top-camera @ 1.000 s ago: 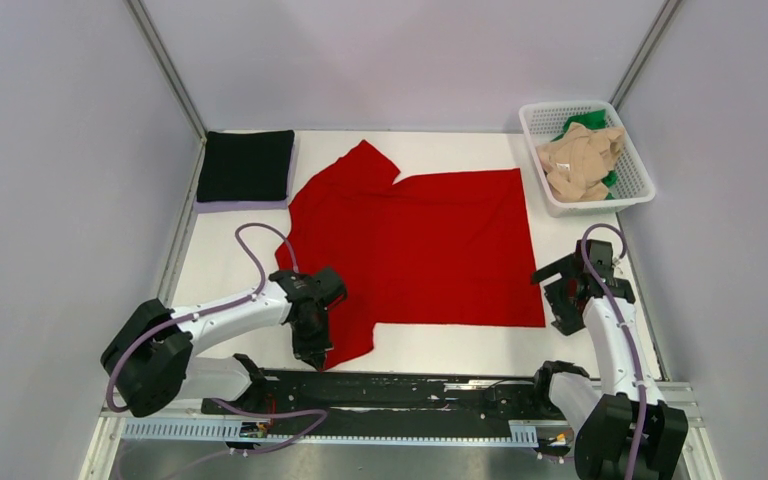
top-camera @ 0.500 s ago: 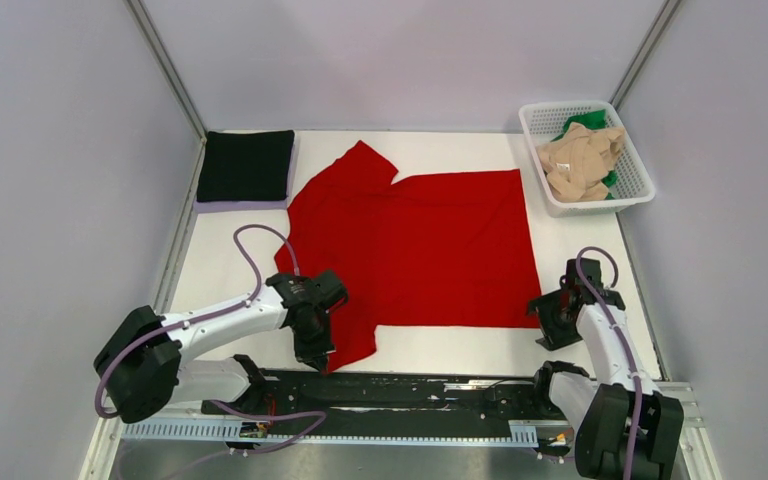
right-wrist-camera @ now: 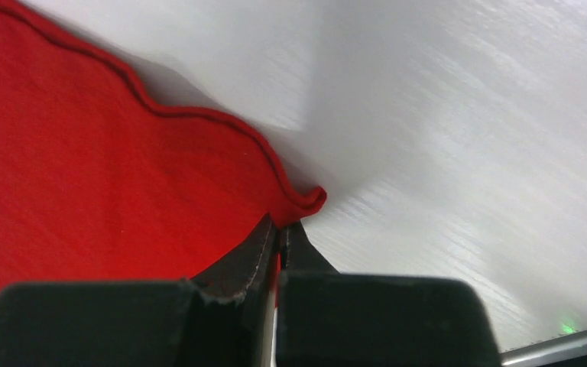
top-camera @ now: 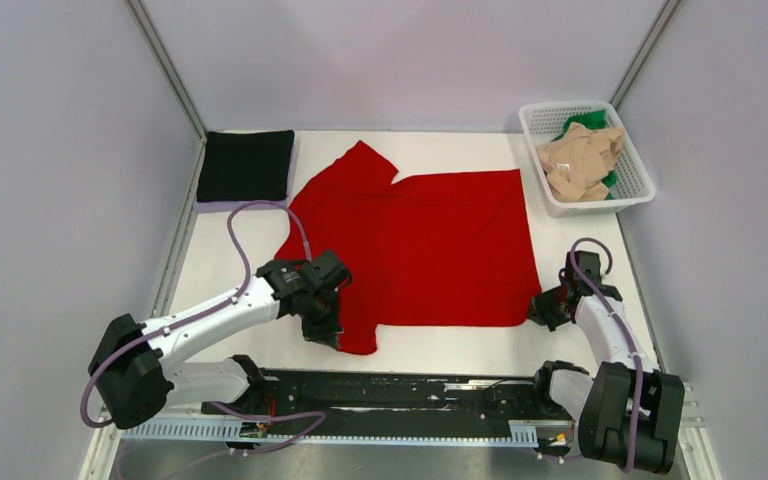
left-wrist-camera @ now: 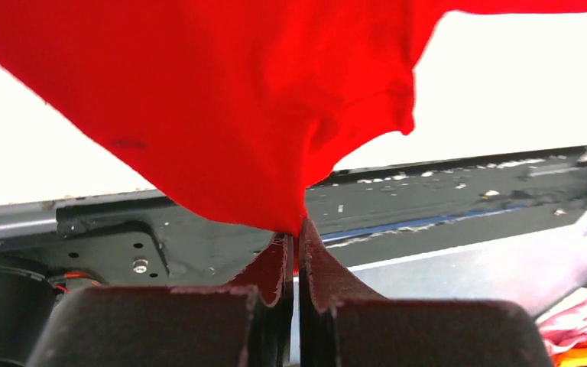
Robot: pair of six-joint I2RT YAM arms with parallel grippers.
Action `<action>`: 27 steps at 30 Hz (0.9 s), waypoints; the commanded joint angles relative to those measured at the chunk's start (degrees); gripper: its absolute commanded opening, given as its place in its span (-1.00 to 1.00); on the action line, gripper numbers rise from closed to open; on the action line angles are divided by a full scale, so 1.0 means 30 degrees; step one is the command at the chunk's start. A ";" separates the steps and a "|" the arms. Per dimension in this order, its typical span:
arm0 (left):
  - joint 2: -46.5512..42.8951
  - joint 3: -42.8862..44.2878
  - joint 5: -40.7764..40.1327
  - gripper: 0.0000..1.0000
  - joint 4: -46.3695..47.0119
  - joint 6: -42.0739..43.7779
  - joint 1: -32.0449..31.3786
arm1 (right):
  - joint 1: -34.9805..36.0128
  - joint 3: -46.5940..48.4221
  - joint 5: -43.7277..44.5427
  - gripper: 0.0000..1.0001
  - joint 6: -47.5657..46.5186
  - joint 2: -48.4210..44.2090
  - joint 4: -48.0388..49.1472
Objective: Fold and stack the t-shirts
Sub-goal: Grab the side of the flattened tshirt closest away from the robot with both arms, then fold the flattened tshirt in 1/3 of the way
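Note:
A bright red t-shirt [top-camera: 430,245] lies spread across the middle of the white table. My left gripper [top-camera: 325,335] is shut on its near left sleeve and holds that cloth [left-wrist-camera: 222,115] lifted off the table. My right gripper [top-camera: 543,312] is shut on the shirt's near right hem corner [right-wrist-camera: 302,202], low at the table. A folded black t-shirt [top-camera: 246,166] rests at the back left. Crumpled beige [top-camera: 580,160] and green [top-camera: 585,121] t-shirts sit in the basket.
A white lattice basket [top-camera: 632,190] stands at the back right by the right wall. A lilac sheet edge [top-camera: 240,206] shows under the black shirt. Grey walls close in left, right and back. A black mounting rail [top-camera: 400,390] runs along the near edge.
My right gripper came down and left to the shirt's near right corner and shut on it. My left gripper lifted the sleeve and shifted it slightly back.

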 commanded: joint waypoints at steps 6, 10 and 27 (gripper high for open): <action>0.0257 0.3734 -0.0346 -1.00 0.1508 0.3958 0.0737 | 0.0026 0.1498 -0.1769 -1.00 -0.2248 0.0100 0.1385; 0.0813 0.3714 0.1143 -1.00 0.3145 0.4470 0.3148 | 0.0027 0.2658 -0.2686 -1.00 -0.2551 0.0249 0.1269; 0.3870 0.6244 0.2361 -1.00 0.7415 0.6376 0.9535 | 0.0027 0.7302 -0.3886 -1.00 -0.3617 0.5076 0.2064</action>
